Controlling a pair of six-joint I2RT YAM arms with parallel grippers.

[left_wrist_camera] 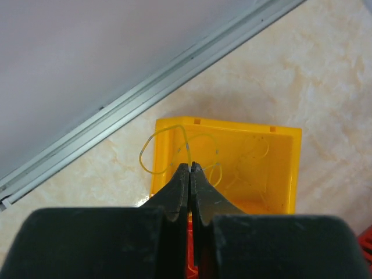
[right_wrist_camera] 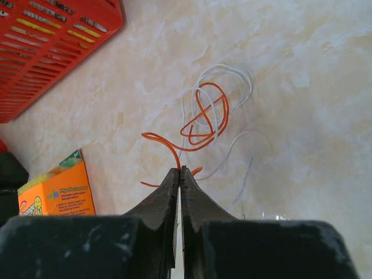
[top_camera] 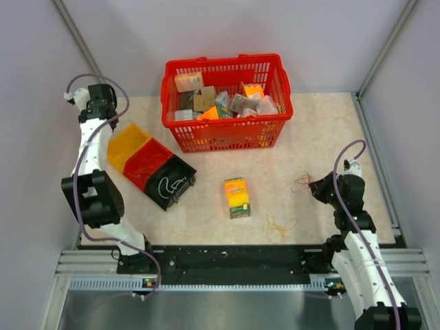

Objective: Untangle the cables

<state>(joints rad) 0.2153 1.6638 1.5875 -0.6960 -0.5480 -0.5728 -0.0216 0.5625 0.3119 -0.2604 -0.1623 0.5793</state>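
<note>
Right gripper pinches orange cable; I want slow pull, letting white cable slip off; left gripper pinches yellow cable.

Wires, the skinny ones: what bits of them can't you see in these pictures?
- Top view: the white wire is too thin and pale to trace on the table.
- Right wrist view: the end of the orange wire is hidden inside the right pincer.
- Left wrist view: the lower part of the yellow wire is hidden behind the left pincer; the rest blends into the yellow bin.
</note>
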